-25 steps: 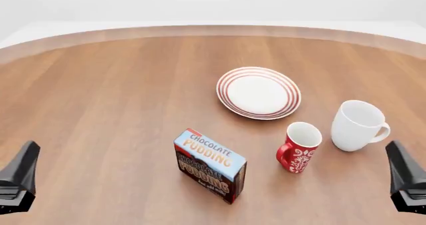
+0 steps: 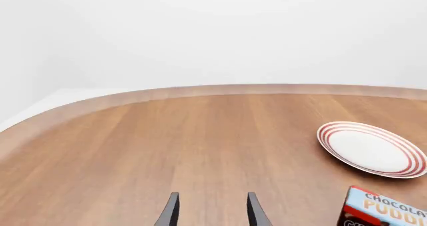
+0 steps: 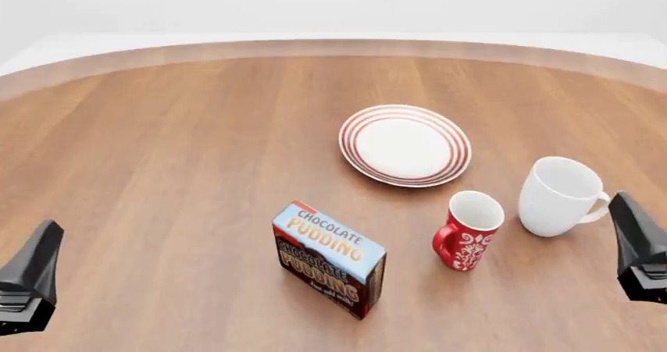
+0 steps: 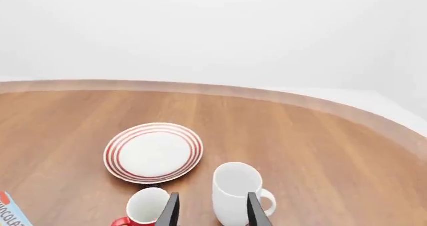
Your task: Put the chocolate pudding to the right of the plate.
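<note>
The chocolate pudding (image 3: pixel 330 259) is a small carton with a light-blue top and dark brown front, standing near the table's front centre; its corner shows in the left wrist view (image 2: pixel 383 212). The plate (image 3: pixel 404 144), white with red rings, lies beyond it, also seen in the wrist views (image 2: pixel 371 149) (image 4: pixel 154 152). My left gripper (image 3: pixel 31 278) hangs at the front left edge, far from the carton, its fingers apart and empty (image 2: pixel 212 211). My right gripper (image 3: pixel 640 247) is at the front right, open and empty (image 4: pixel 211 211), just right of the white mug.
A red patterned mug (image 3: pixel 468 230) stands right of the carton, in front of the plate. A plain white mug (image 3: pixel 560 196) stands further right, close to my right gripper (image 4: pixel 238 194). The wooden table's curved far edge (image 3: pixel 333 48) runs along the back.
My right gripper has risen and moved slightly forward, toward the white mug. The left gripper and all objects are unmoved.
</note>
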